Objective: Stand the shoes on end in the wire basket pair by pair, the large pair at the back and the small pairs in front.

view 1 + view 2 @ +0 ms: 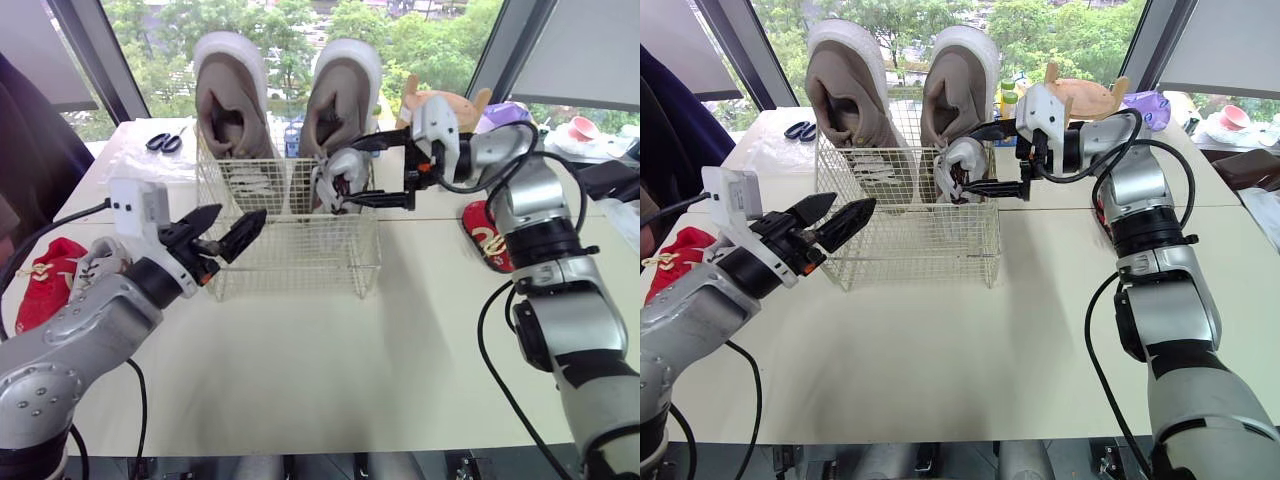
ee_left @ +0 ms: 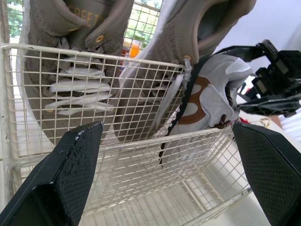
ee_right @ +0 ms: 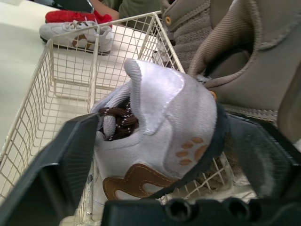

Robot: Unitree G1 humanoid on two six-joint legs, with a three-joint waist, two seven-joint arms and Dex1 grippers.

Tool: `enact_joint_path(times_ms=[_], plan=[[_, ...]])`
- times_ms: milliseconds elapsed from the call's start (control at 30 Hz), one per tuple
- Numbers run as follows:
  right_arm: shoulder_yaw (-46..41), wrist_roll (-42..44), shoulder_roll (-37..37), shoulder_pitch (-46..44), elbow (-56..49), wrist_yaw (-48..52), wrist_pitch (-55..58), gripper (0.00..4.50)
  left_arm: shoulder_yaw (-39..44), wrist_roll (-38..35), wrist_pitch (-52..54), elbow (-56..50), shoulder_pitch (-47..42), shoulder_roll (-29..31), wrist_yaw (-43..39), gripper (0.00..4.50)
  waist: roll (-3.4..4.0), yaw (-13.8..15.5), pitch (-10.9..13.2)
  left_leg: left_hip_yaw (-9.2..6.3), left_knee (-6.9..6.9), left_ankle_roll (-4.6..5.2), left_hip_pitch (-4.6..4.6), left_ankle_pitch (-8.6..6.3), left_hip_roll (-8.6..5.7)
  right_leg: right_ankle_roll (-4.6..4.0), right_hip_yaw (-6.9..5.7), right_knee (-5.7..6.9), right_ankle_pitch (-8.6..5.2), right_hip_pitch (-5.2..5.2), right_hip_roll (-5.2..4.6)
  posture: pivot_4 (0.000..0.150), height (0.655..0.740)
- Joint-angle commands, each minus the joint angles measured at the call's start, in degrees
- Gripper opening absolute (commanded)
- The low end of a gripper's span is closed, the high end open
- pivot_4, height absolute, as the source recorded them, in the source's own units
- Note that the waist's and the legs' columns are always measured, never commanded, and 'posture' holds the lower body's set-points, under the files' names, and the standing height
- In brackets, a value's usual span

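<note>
Over the basket (image 1: 290, 255), outstretched right jaws opening around shoe (image 1: 335, 180); left jaws agape.

A pale cream flat-topped table (image 1: 330, 350) carries everything; a cream wire mesh basket (image 1: 300, 262) stands on it toward the far side; a pair of dark-handled scissors (image 1: 165, 141) lies on a clear plastic sheet (image 1: 128, 158) at the far left corner; a small red fabric shoe (image 1: 487, 240) lies right of the basket; at the left edge a small white and brown sneaker (image 3: 77, 34) lies beside another red shoe (image 3: 70, 16).
</note>
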Motion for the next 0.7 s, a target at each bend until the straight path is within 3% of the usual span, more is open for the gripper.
enact_joint_path(times_ms=[33,133,267,333,533,700], plan=[[-4.99,4.76,-2.58,-1.59,-6.73,1.26,5.39,4.46,4.19,0.08,0.06,2.16,-0.39,2.96,6.03,4.5,0.0,0.03,0.0,0.0,-0.04,-0.03,0.0,0.02,0.0,0.0,0.0,0.0,0.0,-0.02,0.0,0.15,0.74],[-8.26,7.89,-5.68,-0.76,-11.95,0.63,11.99,4.46,6.96,0.03,1.43,5.02,-0.1,6.21,9.01,4.5,0.01,0.19,0.01,-0.09,-0.16,-0.09,0.01,0.05,0.01,0.01,-0.02,0.02,0.01,-0.06,0.0,0.15,0.74],[-13.1,13.72,-9.34,0.91,-19.28,-0.89,21.22,4.46,13.37,-5.43,1.32,9.28,2.2,7.36,2.24,4.5,0.0,0.07,0.0,-0.06,-0.22,-0.09,0.0,0.05,0.0,0.0,-0.03,-0.04,0.0,-0.07,-0.09,0.15,0.74],[-13.27,14.97,-11.17,2.54,-23.25,-0.7,24.42,4.46,13.29,-2.6,4.42,14.02,2.11,11.06,4.48,4.5,0.0,0.06,0.0,-0.06,-0.24,-0.09,0.0,0.05,0.01,0.0,-0.03,-0.04,0.0,-0.08,-0.15,0.15,0.74],[-11.41,18.61,-14.95,4.51,-32.96,1.76,31.67,4.46,5.31,0.97,18.49,33.59,-7.72,20.67,12.38,4.5,0.02,0.0,0.01,-0.06,-0.24,-0.09,0.07,0.06,0.03,-0.03,-0.07,0.04,-0.01,-0.08,0.04,0.15,0.74],[-10.06,24.97,-12.9,10.63,-43.32,0.61,38.11,4.46,-3.89,9.85,28.09,44.85,-19.33,21.41,7.63,4.5,-0.12,0.03,-0.01,-0.07,-0.23,-0.08,0.05,0.06,-0.01,0.2,-0.12,0.04,0.1,-0.04,0.1,0.15,0.74]])
